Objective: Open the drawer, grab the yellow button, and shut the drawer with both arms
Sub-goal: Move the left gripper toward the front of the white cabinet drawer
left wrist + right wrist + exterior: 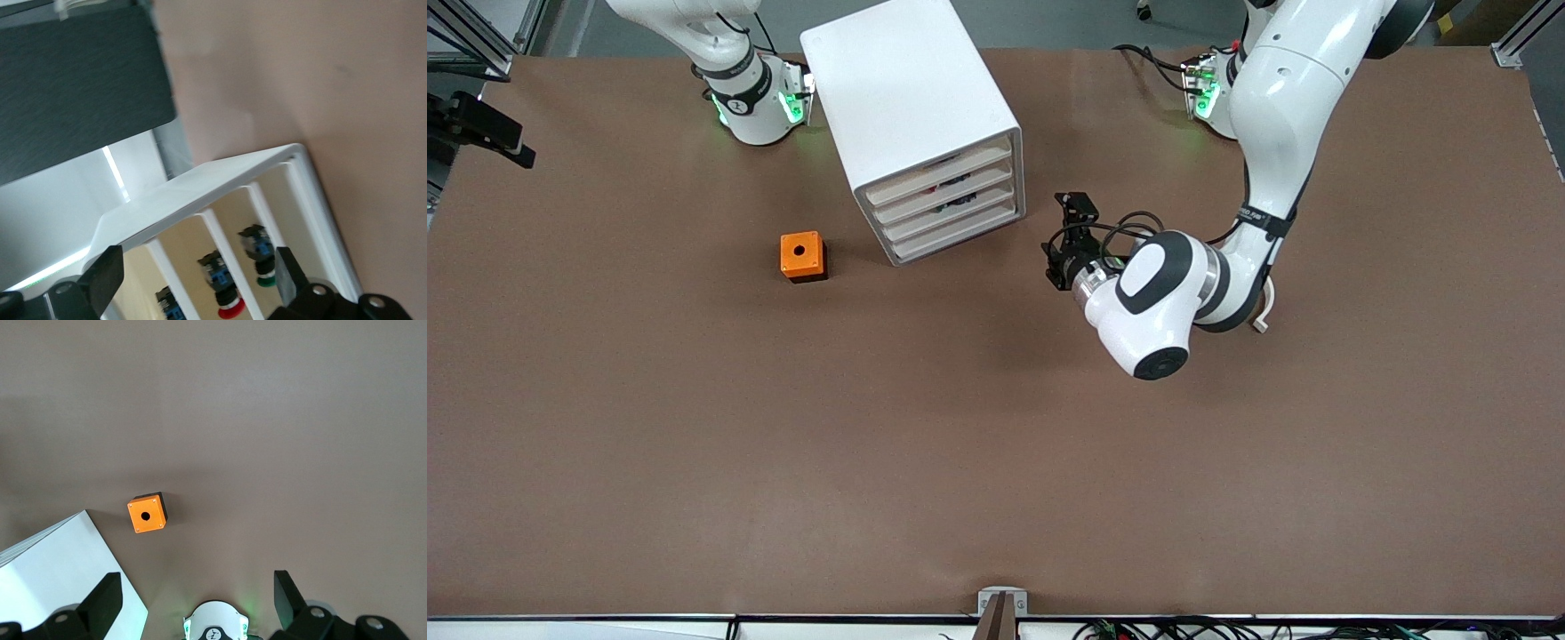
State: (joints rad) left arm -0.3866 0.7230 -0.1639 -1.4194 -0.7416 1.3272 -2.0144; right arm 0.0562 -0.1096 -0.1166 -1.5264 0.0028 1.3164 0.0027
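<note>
Jaws parted (both): left gripper faces drawer unit, seemingly closed.

I note an orange cube box with a round hole on top, standing on the brown table near the drawer cabinet (toward the right arm's end).

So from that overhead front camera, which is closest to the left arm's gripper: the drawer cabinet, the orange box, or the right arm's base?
1. Drawer cabinet, right beside the open left gripper.
2. Orange box, past the cabinet toward the right arm's end.
3. Right arm's base, at the table's edge.
</note>
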